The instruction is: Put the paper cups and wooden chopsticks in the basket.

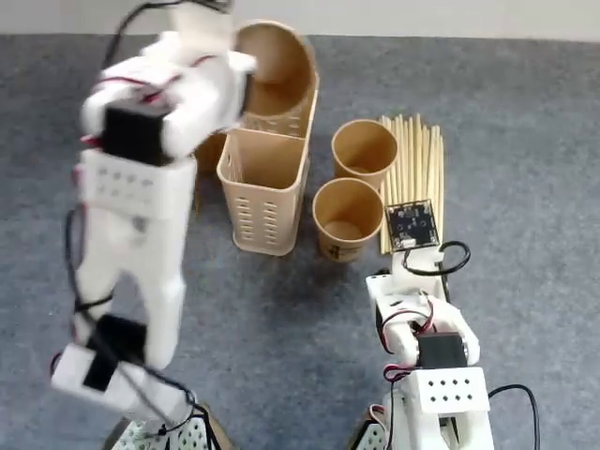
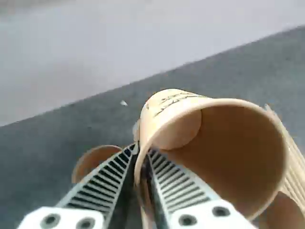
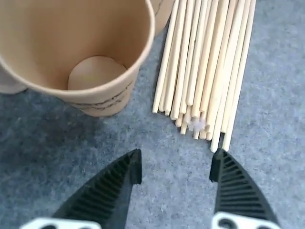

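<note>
Left wrist view: left tool pinches paper cup; right wrist view: right tool gapes.

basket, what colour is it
The basket is beige, with rows of small slots in its walls. The high view shows it best.

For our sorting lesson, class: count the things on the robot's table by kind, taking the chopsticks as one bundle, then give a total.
Paper cups: 4. One is held tilted above the basket, two stand upright beside it, and one is half hidden by the left arm.
Basket: 1
Chopstick bundle: 1, its sticks too many to count
Total: 6
</note>
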Available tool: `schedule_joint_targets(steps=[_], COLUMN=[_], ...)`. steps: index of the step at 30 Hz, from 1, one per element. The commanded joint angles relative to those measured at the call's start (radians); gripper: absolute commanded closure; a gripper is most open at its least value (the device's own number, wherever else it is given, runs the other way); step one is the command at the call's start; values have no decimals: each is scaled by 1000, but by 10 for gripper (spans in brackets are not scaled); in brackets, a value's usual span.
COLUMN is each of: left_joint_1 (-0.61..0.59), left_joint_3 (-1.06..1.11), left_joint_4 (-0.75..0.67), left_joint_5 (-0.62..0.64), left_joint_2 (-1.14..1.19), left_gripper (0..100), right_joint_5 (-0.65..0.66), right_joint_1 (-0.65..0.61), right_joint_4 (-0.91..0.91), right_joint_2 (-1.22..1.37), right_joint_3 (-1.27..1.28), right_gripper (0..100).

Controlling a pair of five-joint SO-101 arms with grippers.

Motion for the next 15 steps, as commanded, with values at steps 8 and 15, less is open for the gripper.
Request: schedule_joint_targets(steps=[8,15], left_joint_1=[-56,-54], left_joint_3=[-108,-134], left_joint_4=[126,124], left_joint_5=[132,138], left_joint_2=[197,203], left_gripper=[994,814], right_joint_5=[9,9], right_joint_1=[-7,-7], right_joint_4=[-15,-13], right_joint_2=[-13,-13], right_joint_3=[-5,-5], right_gripper=[761,761])
